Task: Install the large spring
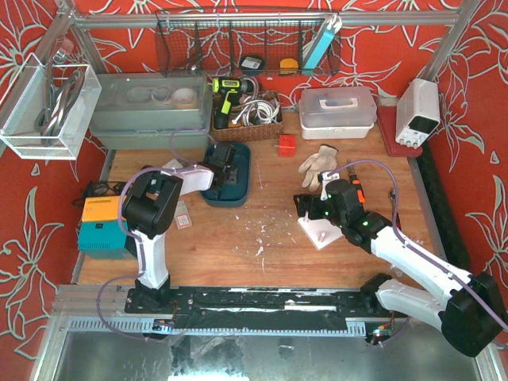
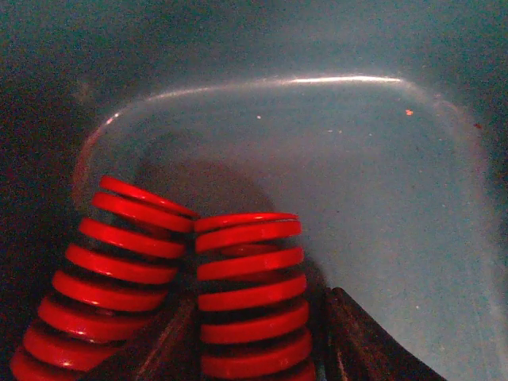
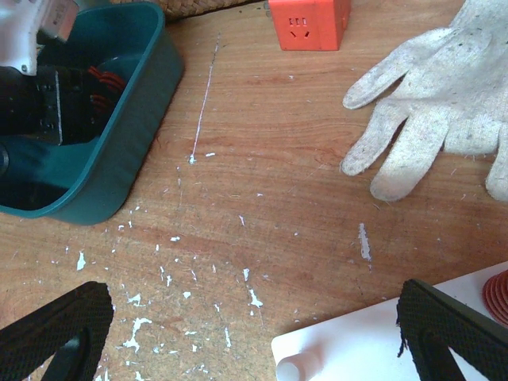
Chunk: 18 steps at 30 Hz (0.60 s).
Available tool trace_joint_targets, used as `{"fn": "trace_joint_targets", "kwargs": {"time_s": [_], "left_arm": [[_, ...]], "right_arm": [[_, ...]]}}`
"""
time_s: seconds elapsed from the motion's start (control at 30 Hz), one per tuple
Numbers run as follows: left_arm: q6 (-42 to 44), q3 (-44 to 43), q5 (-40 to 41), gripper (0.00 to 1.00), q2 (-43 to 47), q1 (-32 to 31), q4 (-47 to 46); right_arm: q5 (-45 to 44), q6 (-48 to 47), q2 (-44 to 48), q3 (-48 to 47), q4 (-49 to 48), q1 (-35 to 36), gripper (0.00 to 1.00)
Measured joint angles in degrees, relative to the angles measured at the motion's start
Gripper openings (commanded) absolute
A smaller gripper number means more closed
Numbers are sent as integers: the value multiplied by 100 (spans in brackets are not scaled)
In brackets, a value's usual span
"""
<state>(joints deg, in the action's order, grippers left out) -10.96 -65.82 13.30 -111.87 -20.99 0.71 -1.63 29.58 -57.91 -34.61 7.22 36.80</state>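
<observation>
Red floral walls (image 1: 24, 32) ringed the flecked wooden bench (image 1: 270, 214). The right gripper (image 3: 254, 329) gaped; the left gripper (image 2: 262, 337) straddled a large spring (image 2: 250, 290), grip unclear.

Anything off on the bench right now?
White flecks are scattered across the wooden table between the teal bin and the white plate, like chipped debris. A work glove lies loose nearby. Nothing looks broken.

Likely a workshop: drill (image 1: 228, 94), bench supply (image 1: 418, 111), scuffed workbench (image 1: 262, 208).

Red springs (image 2: 248, 287), teal bin (image 3: 119, 163), orange cube (image 3: 308, 22), off-white glove (image 3: 429, 103) — walls (image 1: 28, 198) red, seemingly white-flowered.
</observation>
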Motion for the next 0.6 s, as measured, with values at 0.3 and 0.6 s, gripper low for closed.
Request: {"fn": "trace_joint_targets", "kwargs": {"time_s": [0.3, 0.6], "left_arm": [[-81, -83, -26, 21, -90, 2, 79], [-85, 474, -439, 12, 468, 4, 50]], "right_arm": [[-33, 0, 68, 0, 0, 2, 98], [-48, -9, 79, 0, 24, 2, 99]]}}
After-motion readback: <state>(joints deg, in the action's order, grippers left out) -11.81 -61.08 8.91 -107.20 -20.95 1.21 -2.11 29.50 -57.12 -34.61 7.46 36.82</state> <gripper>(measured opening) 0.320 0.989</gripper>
